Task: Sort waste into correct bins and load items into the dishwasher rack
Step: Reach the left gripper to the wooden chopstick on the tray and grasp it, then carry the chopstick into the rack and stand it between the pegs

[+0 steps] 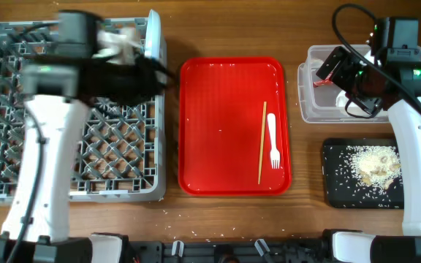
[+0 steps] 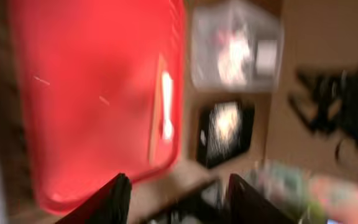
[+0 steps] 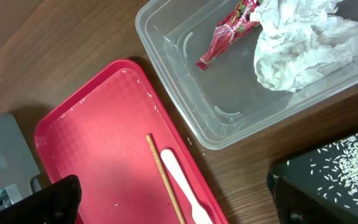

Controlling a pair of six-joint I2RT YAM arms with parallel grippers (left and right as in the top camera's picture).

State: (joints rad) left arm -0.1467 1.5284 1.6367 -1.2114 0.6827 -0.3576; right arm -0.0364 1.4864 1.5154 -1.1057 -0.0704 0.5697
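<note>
The grey dishwasher rack (image 1: 6,146) fills the left side, with a pale blue plate (image 1: 153,33) standing on edge at its back right corner. My left gripper (image 1: 134,51) hovers beside that plate; its blurred left wrist view shows the gripper (image 2: 179,180) open and holding nothing. A white fork (image 1: 272,139) and one chopstick (image 1: 262,142) lie on the red tray (image 1: 218,109). The clear tub (image 3: 185,93) holds the red wrapper (image 3: 229,31) and the napkin (image 3: 303,43). Rice scraps (image 1: 375,164) cover the black tray (image 1: 338,190). My right gripper (image 3: 179,205) is wide open above the red tray's edge.
The right arm reaches over the clear tub at the back right. A strip of bare wooden table separates the red tray from the tub and the black tray. A few rice grains are scattered on the red tray and along the table's front edge.
</note>
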